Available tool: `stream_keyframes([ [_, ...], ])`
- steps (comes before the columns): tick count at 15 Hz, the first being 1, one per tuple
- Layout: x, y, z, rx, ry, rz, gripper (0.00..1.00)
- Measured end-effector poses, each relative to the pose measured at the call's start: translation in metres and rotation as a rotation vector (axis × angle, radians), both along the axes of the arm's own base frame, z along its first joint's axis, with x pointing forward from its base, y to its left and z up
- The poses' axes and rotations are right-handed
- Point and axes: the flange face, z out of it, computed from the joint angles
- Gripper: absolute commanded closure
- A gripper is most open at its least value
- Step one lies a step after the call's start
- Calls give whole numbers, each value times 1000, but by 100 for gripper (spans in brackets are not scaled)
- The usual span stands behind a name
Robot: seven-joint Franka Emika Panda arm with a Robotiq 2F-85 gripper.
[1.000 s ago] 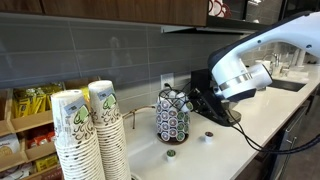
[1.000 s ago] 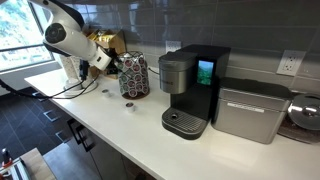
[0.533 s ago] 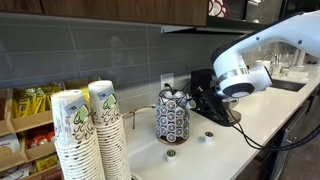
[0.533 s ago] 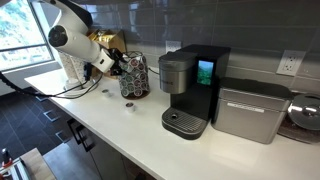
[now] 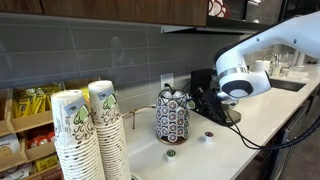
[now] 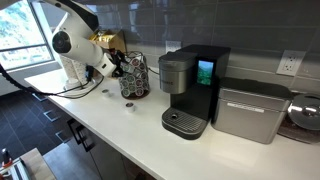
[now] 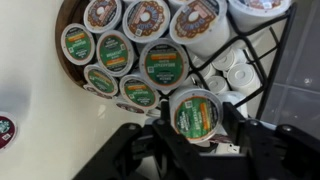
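The gripper (image 7: 197,121) is closed on a single pod (image 7: 195,113). Its black fingers (image 7: 163,128) press the rim from both sides. The pod is a small round cup with a flat foil lid, green and white with an orange printed band, and a pale plastic rim. It sits low in the wrist view, just beside the rack (image 7: 252,58) and in front of its wire loops. I cannot tell whether pod and wire touch. In both exterior views the gripper (image 5: 199,101) (image 6: 119,67) is held against the side of the rack (image 5: 172,118) (image 6: 133,76), above the counter (image 5: 255,115) (image 6: 130,132).

The rack is an upright drum of thin black wire with a brown round rim at one end. Its loops hold many rack pods (image 7: 165,63) lying on their sides, lids facing out. Many lids are brown and pinkish, and others are green. Some white cup bodies show through the wire.

The counter is smooth and white. Two loose pods (image 5: 171,153) (image 5: 209,137) lie on it near the rack's foot. Two tall stacks of printed paper cups (image 5: 78,130) stand near the camera in an exterior view. A black and grey brewer (image 6: 190,88) stands just beside the rack.
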Motion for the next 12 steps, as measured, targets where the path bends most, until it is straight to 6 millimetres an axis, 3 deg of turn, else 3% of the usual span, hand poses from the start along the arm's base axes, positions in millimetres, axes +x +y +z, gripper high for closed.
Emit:
stream_keyframes([
  [12,2,-19,-17,154,-55,-27,71],
])
